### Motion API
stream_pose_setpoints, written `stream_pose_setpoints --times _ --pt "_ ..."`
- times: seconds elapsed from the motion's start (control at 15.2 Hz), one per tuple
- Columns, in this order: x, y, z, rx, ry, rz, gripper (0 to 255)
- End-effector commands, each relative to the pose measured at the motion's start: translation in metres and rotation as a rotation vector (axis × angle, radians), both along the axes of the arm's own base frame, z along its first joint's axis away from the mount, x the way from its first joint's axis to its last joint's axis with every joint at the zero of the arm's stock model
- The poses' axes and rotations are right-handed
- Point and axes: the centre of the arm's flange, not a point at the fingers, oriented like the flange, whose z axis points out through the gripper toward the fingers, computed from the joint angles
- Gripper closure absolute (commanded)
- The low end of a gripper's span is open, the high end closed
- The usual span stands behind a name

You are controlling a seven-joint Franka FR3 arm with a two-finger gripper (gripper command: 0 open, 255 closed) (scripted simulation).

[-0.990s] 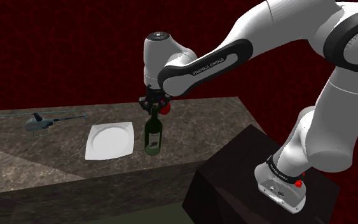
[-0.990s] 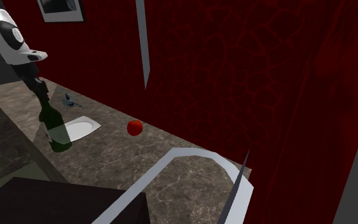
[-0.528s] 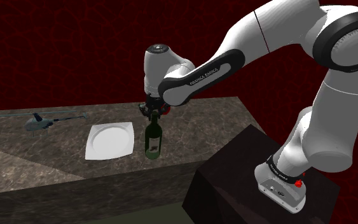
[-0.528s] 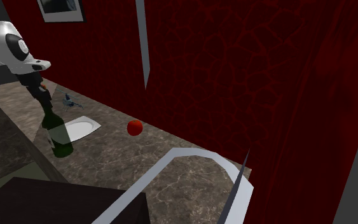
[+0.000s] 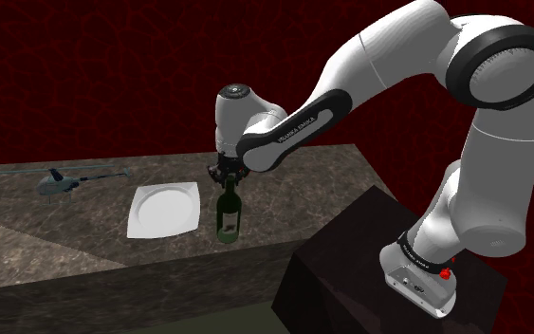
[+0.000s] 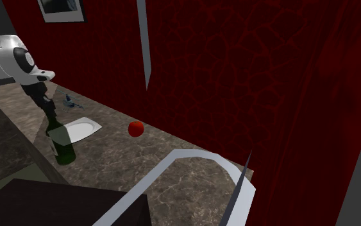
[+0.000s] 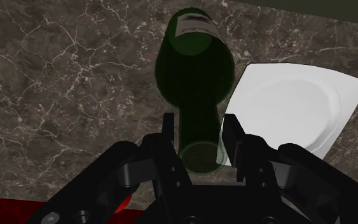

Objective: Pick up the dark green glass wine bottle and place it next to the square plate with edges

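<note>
In the shoulder view the gripper (image 5: 228, 175) comes straight down onto the neck of the dark green wine bottle (image 5: 228, 214), a top grasp that suits carrying it upright. The bottle stands just beside the white square plate (image 5: 165, 210), on that view's right of it, near the front edge of the marbled counter (image 5: 84, 237). The arm (image 5: 388, 57) rises from the stand (image 5: 350, 261), arches high and reaches down to the left, wrist vertical. A toy helicopter (image 5: 61, 180) lies well apart beyond the plate. In the second exterior view the bottle is upright under the hand, with a red fruit (image 6: 135, 128) farther along. I cannot tell whether the bottle's base touches the counter. In the wrist view the two fingers (image 7: 169, 137) are drawn in narrow, clasping the neck from both sides, and the plate's raised rim lies just beside the bottle's body.
</note>
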Motion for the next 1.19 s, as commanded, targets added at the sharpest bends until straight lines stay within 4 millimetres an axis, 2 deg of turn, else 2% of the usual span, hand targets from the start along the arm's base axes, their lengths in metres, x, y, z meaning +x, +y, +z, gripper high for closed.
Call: stream_pose_setpoints --times 0.0,0.46,0.53,0.86,1.12 --pt "0.0 0.0 -0.006 0.001 -0.001 0.0 255" --pt "0.0 0.0 -0.006 0.001 -0.001 0.0 255" --pt "0.0 0.0 -0.006 0.001 -0.001 0.0 0" --pt "0.0 0.0 -0.006 0.001 -0.001 0.0 0" --pt "-0.005 0.001 0.044 0.001 -0.001 0.0 0"
